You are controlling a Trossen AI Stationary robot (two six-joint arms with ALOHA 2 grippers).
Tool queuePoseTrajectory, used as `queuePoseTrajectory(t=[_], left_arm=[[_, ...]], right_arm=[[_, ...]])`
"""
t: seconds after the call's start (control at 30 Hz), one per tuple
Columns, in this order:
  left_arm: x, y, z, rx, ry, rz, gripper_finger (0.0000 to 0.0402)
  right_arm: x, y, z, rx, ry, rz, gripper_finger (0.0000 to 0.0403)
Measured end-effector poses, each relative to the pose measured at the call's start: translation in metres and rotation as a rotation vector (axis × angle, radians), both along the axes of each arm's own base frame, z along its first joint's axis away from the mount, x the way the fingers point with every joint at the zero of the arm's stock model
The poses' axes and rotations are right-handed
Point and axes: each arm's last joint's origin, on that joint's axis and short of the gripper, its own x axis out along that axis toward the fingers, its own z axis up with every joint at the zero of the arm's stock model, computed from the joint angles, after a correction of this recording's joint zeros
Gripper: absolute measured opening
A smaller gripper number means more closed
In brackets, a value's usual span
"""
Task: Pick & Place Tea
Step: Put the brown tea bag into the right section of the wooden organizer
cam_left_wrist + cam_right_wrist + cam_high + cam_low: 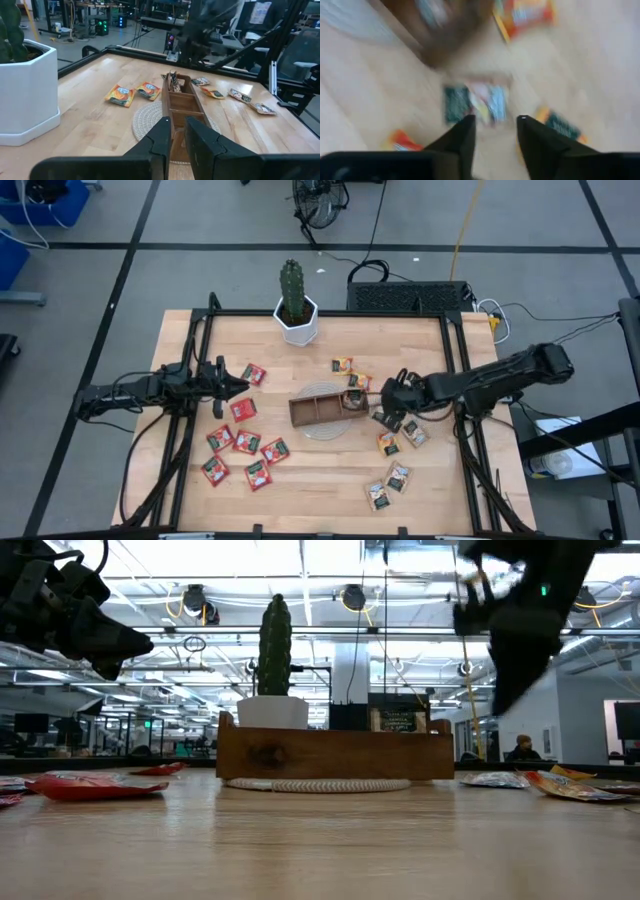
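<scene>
Right wrist view, sachet (476, 103) on table just beyond parted fingers (465, 135)

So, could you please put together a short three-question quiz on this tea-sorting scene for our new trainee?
1. True or false: the wooden tray rests on a round woven mat.
2. Which side of the tray do the red sachets lie on in the high view: A left, B right, C both?
3. Fill in: behind the tray stands a ____ in a white pot.

Key: 1 true; 2 A; 3 cactus.
</scene>
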Motion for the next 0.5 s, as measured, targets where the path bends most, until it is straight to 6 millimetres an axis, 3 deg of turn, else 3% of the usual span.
queuePoseTrajectory(t=[0.23, 0.5], left_arm=[[0.0, 0.0, 0.0, 0.0, 0.0, 0.0, 0.0058], [0.0, 0.0, 0.0, 0.0, 0.0, 0.0, 0.0058]], right_arm=[[-0.006, -0.036, -0.028, 0.066, 0.002, -0.062, 0.0227], [0.005, -0.051, -0.039, 0.181, -0.058, 0.003, 0.0235]])
